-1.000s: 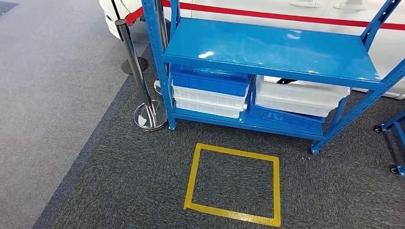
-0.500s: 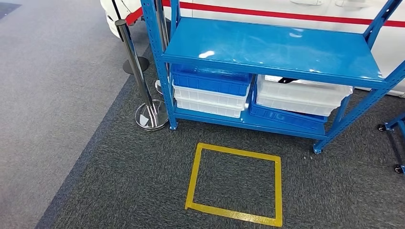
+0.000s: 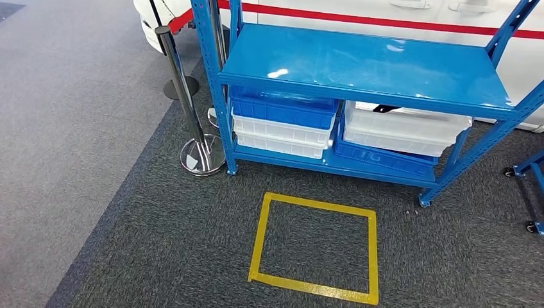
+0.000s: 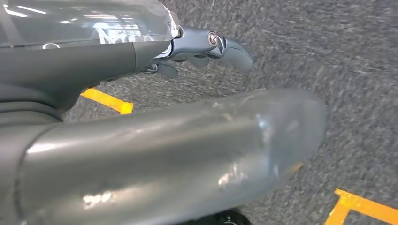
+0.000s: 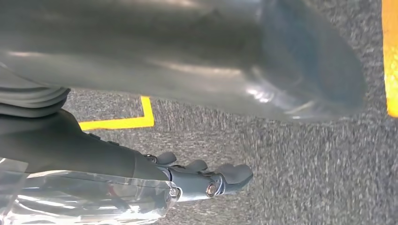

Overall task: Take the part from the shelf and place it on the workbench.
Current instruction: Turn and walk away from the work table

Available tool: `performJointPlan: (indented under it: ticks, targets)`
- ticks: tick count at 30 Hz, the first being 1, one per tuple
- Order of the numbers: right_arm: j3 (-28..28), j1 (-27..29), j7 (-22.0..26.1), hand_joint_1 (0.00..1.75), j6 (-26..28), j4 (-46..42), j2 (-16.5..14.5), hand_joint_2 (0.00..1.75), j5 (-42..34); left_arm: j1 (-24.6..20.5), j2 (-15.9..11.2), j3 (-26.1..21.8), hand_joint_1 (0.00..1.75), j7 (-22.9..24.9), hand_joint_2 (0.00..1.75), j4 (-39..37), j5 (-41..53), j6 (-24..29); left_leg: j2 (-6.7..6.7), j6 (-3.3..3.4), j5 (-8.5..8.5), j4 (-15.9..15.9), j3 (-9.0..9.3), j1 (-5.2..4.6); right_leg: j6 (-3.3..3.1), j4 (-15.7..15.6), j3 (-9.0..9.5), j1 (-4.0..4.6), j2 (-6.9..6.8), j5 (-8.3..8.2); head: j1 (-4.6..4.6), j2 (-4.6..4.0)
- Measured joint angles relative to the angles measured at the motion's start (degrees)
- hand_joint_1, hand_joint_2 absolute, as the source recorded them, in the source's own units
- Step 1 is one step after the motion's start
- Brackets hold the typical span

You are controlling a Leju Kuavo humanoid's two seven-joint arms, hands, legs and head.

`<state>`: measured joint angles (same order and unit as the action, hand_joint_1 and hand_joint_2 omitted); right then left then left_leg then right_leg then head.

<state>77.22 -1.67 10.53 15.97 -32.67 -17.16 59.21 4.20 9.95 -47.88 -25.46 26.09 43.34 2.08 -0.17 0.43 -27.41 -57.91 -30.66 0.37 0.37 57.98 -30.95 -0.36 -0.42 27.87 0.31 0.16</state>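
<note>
The blue metal shelf [image 3: 359, 64] stands ahead in the head view, its top board bare. On its lower level a blue bin [image 3: 282, 110] is stacked on white bins [image 3: 279, 138], and beside them a white bin [image 3: 404, 131] sits on another blue bin [image 3: 378, 159]. A dark item [image 3: 383, 108] pokes out at the top of the right white bin; what it is cannot be told. My left hand [image 4: 155, 140] hangs over the carpet, fingers [image 4: 220, 44] stretched out, holding nothing. My right hand [image 5: 187, 61] hangs the same way, its fingers [image 5: 220, 180] empty.
A yellow tape square [image 3: 258, 237] marks the dark carpet in front of the shelf. A chrome stanchion [image 3: 186, 96] stands by the shelf's left post. Behind is a white body with a red stripe [image 3: 385, 16]. A blue wheeled frame [image 3: 529, 170] is at the right edge.
The head picture stayed almost the same, so the head camera hardly moved. The shelf and bins stayed where they were.
</note>
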Motion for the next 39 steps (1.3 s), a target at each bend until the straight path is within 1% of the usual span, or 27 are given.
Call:
performJointPlan:
  ticks: [2,3,5,6,7,8,10,12,13,15,17,18,20,21,22,23,24,26,28,30,31,33,35,36,37,38,39]
  targets:
    - [0.55,-0.29,-0.09,0.00,0.05,0.79,0.27,0.00,0.00,-0.18,0.01,-0.75,0.00,0.03,0.00,-0.44,0.12,0.00,0.08,0.81,0.39,0.37,0.15,0.14,0.63,1.52,-0.54,-0.19,0.09,1.30,0.15,0.00]
    - [0.84,-0.39,-0.15,0.00,0.08,1.15,0.42,0.00,-0.02,-0.31,0.02,-1.11,0.00,0.03,0.00,-0.61,0.34,-0.01,0.12,1.14,0.59,0.52,0.17,0.24,0.87,3.81,-1.57,-0.29,0.14,2.84,0.28,-0.01]
    - [1.48,-0.53,-0.26,0.00,0.09,1.81,0.67,0.00,-0.38,-0.51,0.02,-1.91,0.00,0.01,0.00,-0.86,1.25,-0.10,0.17,1.39,0.70,0.49,-0.06,0.15,1.18,11.06,-5.06,-0.39,0.18,6.64,0.53,0.00]
    - [1.85,-0.61,-0.22,0.00,0.08,2.11,0.81,0.00,-0.85,-0.58,0.02,-2.45,0.00,-0.16,0.00,-0.95,1.93,-0.33,0.22,1.41,0.70,0.47,-0.11,0.10,1.26,14.18,-6.65,-0.41,0.18,7.66,0.54,0.00]
    - [2.26,-0.68,-0.05,0.00,0.01,2.44,0.96,0.00,-1.51,-0.67,0.02,-3.09,0.00,-0.50,0.00,-1.00,2.65,-0.69,0.37,1.43,0.67,0.45,-0.11,0.06,1.28,15.67,-7.48,-0.41,0.17,7.59,0.54,0.00]
    - [2.68,-0.75,0.28,0.00,-0.13,2.76,1.13,0.00,-2.32,-0.75,0.03,-3.79,0.00,-1.03,0.00,-1.02,3.45,-1.17,0.55,1.44,0.60,0.43,-0.02,0.03,1.20,14.85,-7.21,-0.40,0.12,6.32,0.55,0.00]
    - [3.48,-1.04,1.39,0.00,-0.60,3.39,1.49,0.00,-4.04,-0.91,0.13,-5.18,0.00,-2.50,0.00,-1.02,5.25,-2.23,1.08,1.31,0.37,0.41,0.32,-0.02,0.73,7.94,-4.03,-0.27,-0.77,2.13,0.56,0.00]
    - [4.05,-1.63,2.42,0.00,-1.04,4.00,1.81,0.00,-5.13,-1.04,0.26,-6.48,0.00,-3.76,0.00,-1.02,6.92,-3.01,1.77,0.79,0.00,0.27,0.56,-0.32,0.07,1.66,-1.32,0.19,-2.06,-0.28,0.55,-0.01]
    - [4.22,-1.91,2.74,0.00,-1.16,4.33,1.96,0.00,-5.37,-1.14,0.30,-7.09,0.00,-4.19,0.00,-1.02,7.59,-3.32,2.22,0.49,-0.16,0.25,0.61,-0.45,-0.22,0.38,-0.90,0.41,-2.31,-0.51,0.53,-0.01]
    - [4.43,-2.16,3.05,0.00,-1.23,4.98,2.22,0.00,-5.56,-1.47,0.34,-8.08,0.00,-4.74,0.00,-1.02,8.50,-3.73,3.12,-0.11,-0.38,0.32,0.78,-0.57,-0.75,0.06,-1.04,0.44,-1.36,-0.64,0.50,0.00]
    - [4.65,-2.18,3.13,0.00,-1.24,5.51,2.41,0.00,-5.65,-1.80,0.36,-8.76,0.00,-5.03,0.00,-1.02,8.91,-3.88,2.69,-0.74,-1.65,-1.09,0.47,-0.45,-1.43,-0.31,-0.95,0.10,-0.56,-0.96,0.41,0.00]
    - [4.76,-2.20,3.14,0.00,-1.23,5.74,2.46,0.00,-5.68,-1.88,0.37,-9.06,0.00,-5.14,0.00,-1.02,9.07,-3.91,2.05,-1.03,-3.25,-3.45,-0.48,-0.34,-1.77,-0.48,-0.91,-0.08,-0.21,-1.11,0.32,-0.01]
    - [4.89,-2.22,3.10,0.00,-1.20,6.17,2.58,0.00,-5.67,-1.89,0.40,-9.58,0.00,-5.24,0.00,-1.02,9.48,-3.97,0.94,-1.42,-7.18,-10.71,-3.68,-0.09,-2.12,-0.47,-1.07,-0.06,0.56,-1.19,0.13,-0.01]
    - [4.94,-2.20,3.03,0.00,-1.17,6.45,2.67,0.00,-5.67,-1.87,0.42,-9.80,0.00,-5.25,0.00,-1.02,9.79,-4.02,0.76,-1.57,-8.52,-14.14,-5.25,0.01,-2.17,-0.44,-1.14,-0.03,1.06,-1.20,0.14,-0.01]
    - [5.02,-2.18,2.93,0.00,-1.14,6.78,2.76,0.00,-5.66,-1.85,0.44,-10.01,0.00,-5.25,0.00,-1.02,10.09,-4.04,0.69,-1.65,-8.71,-15.89,-6.07,0.08,-2.17,-0.39,-1.16,0.00,1.60,-1.21,0.14,-0.01]
    - [5.10,-2.18,2.84,0.00,-1.12,7.13,2.87,0.00,-5.66,-1.86,0.45,-10.24,0.00,-5.25,0.00,-1.02,10.39,-4.07,0.63,-1.66,-7.73,-15.44,-5.88,0.14,-2.17,-0.31,-1.15,0.00,2.22,-1.21,0.14,-0.01]
    - [5.18,-2.19,2.77,0.00,-1.11,7.47,2.97,0.00,-5.66,-1.88,0.45,-10.49,0.00,-5.25,0.00,-1.02,10.75,-4.10,0.45,-1.60,-5.96,-13.12,-4.82,0.20,-2.14,-0.22,-1.11,0.00,2.85,-1.20,0.14,-0.01]
    - [5.26,-2.30,2.74,0.00,-1.05,8.14,3.14,0.00,-5.67,-1.90,0.46,-11.01,0.00,-5.24,0.00,-1.02,11.48,-4.24,-1.56,-1.24,-2.16,-5.22,-1.24,0.35,-1.86,0.16,-1.20,0.05,4.12,-1.11,0.13,-0.01]
    - [5.27,-2.45,2.71,0.00,-0.87,8.66,3.31,0.00,-5.64,-1.97,0.52,-11.58,0.00,-5.21,0.00,-1.02,12.24,-4.46,-3.31,-0.89,-0.93,-0.68,0.64,0.37,-1.22,0.51,-1.59,0.04,5.19,-1.13,0.16,-0.01]
    - [5.26,-2.38,2.34,0.00,-0.43,9.04,3.49,0.00,-5.25,-2.17,0.62,-12.13,0.00,-5.25,0.00,-1.02,13.02,-4.70,-3.01,-0.45,-0.97,-0.16,0.69,0.27,-0.39,0.43,-1.87,-0.06,5.97,-1.34,0.19,0.00]
    - [5.25,-2.28,2.08,0.00,-0.17,9.21,3.62,0.00,-4.93,-2.32,0.69,-12.36,0.00,-5.36,0.00,-1.02,13.43,-4.86,-2.64,-0.08,-0.79,0.13,0.82,0.35,-0.04,0.51,-1.93,-0.13,5.76,-1.29,0.15,0.00]
    - [5.23,-2.24,1.68,0.00,0.12,9.52,3.89,0.00,-4.37,-2.53,0.84,-12.88,0.00,-5.79,0.00,-1.02,14.29,-5.39,-2.04,0.83,-0.65,0.81,1.10,0.61,0.48,2.72,-3.06,-0.06,3.83,0.03,0.34,0.00]
    - [5.17,-2.35,1.46,0.00,0.10,9.76,4.07,0.00,-4.02,-2.47,0.97,-13.71,0.00,-6.25,0.00,-1.02,15.33,-5.90,-1.45,1.38,-1.12,1.07,1.24,0.59,0.85,9.23,-6.52,-0.11,1.58,2.97,0.56,0.00]
    - [5.13,-2.36,1.30,0.00,0.08,9.86,4.13,0.00,-3.84,-2.38,1.03,-14.20,0.00,-6.38,0.00,-1.02,15.94,-6.04,-1.08,1.45,-1.45,1.08,1.36,0.55,1.04,13.04,-8.67,-0.21,1.14,4.19,0.60,0.01]
    - [5.09,-2.29,1.09,0.00,0.06,9.94,4.17,0.00,-3.61,-2.31,1.11,-14.71,0.00,-6.43,0.00,-1.02,16.58,-6.08,-0.71,1.42,-1.76,1.07,1.65,0.52,1.18,15.66,-10.23,-0.32,0.93,4.55,0.59,0.01]
    - [5.07,-2.17,0.82,0.00,0.05,10.00,4.20,0.00,-3.34,-2.27,1.20,-15.19,0.00,-6.45,0.00,-1.02,17.24,-6.14,-0.42,1.32,-2.09,1.07,2.08,0.51,1.27,16.36,-10.84,-0.41,0.82,3.88,0.59,0.01]
    - [5.03,-2.02,0.47,0.00,0.04,10.05,4.23,0.00,-2.98,-2.30,1.33,-15.69,0.00,-6.45,0.00,-1.02,17.92,-6.22,-0.24,1.16,-2.44,1.07,2.70,0.51,1.27,14.71,-10.20,-0.47,0.73,2.14,0.60,0.01]
